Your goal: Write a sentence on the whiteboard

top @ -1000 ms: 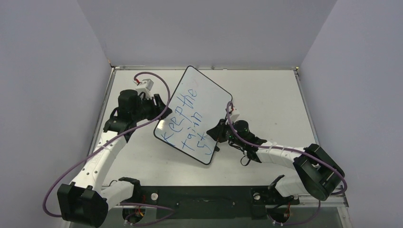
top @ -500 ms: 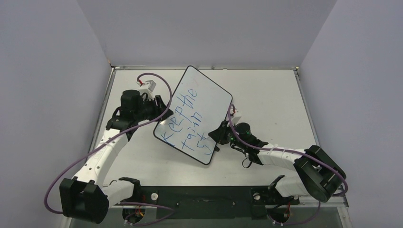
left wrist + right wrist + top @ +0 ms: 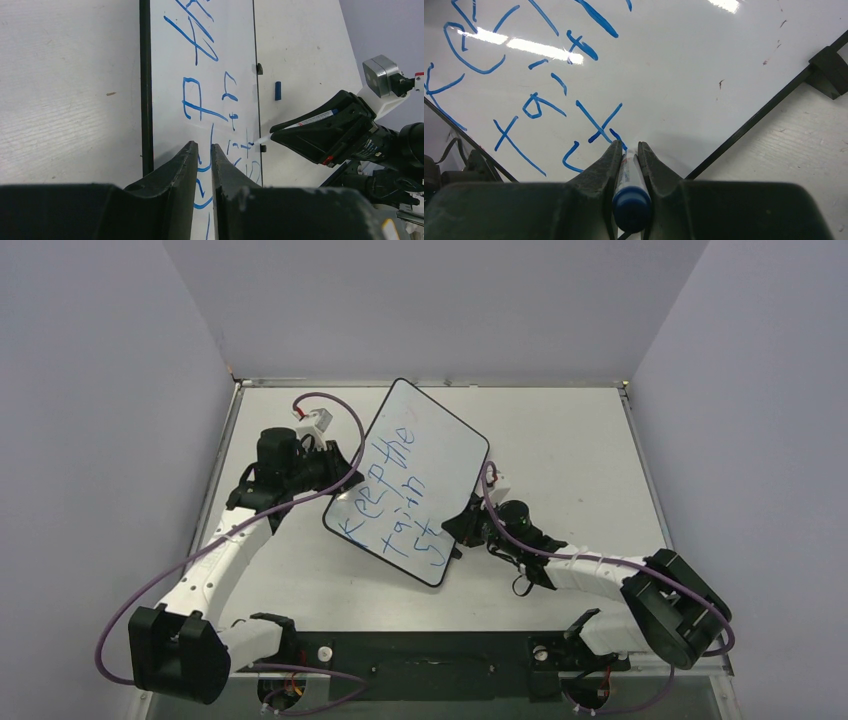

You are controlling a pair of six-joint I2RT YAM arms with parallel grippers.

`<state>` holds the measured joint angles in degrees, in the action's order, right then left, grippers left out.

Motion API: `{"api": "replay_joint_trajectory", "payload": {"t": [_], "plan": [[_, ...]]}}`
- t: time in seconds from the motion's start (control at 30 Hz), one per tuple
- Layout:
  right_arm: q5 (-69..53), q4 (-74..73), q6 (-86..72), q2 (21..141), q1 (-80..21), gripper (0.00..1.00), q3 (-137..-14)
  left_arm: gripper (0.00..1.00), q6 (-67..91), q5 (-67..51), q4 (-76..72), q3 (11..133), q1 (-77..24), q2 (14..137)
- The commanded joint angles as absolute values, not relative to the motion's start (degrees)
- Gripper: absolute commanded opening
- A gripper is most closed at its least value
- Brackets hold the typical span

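1. Right wrist view: the right gripper [image 3: 627,146] is clamped on the marker [image 3: 630,187], right at the sentence [image 3: 594,125] on the whiteboard [image 3: 704,65].
2. The left wrist view shows the left gripper [image 3: 202,150], its fingers almost together over the whiteboard, and a small blue cylinder [image 3: 278,91] beside the whiteboard.

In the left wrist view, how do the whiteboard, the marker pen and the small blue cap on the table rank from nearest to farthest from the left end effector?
1. whiteboard: right at the fingertips of the left end effector, near the board's left rim.
2. marker pen: to the right, its tip at the board's right edge.
3. small blue cap: farther back on the right, on the table beyond that edge.
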<state>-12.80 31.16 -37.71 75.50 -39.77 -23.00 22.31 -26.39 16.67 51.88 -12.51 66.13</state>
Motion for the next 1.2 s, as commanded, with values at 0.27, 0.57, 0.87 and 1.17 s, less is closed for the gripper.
{"api": "replay_joint_trajectory", "payload": {"t": [0.27, 0.57, 0.87, 1.17], "plan": [[-10.65, 25.78, -34.77, 75.14, -38.15, 0.0, -23.49, 0.11, 22.07, -28.61, 13.76, 52.51, -12.18, 66.22], [-9.9, 22.9, -34.03, 77.36, -35.88, 0.0, -29.35, 0.41, 20.88, -22.24, 17.66, 55.27, -12.15, 63.98], [-10.61, 20.7, -33.98, 76.9, -35.71, 0.0, -34.57, 0.44, 20.05, -19.92, 20.91, 58.81, -9.74, 62.13], [-10.82, 17.74, -34.11, 70.42, -35.74, 0.0, -34.4, 0.45, 20.7, -19.37, 19.51, 55.97, -7.73, 63.66]]}}
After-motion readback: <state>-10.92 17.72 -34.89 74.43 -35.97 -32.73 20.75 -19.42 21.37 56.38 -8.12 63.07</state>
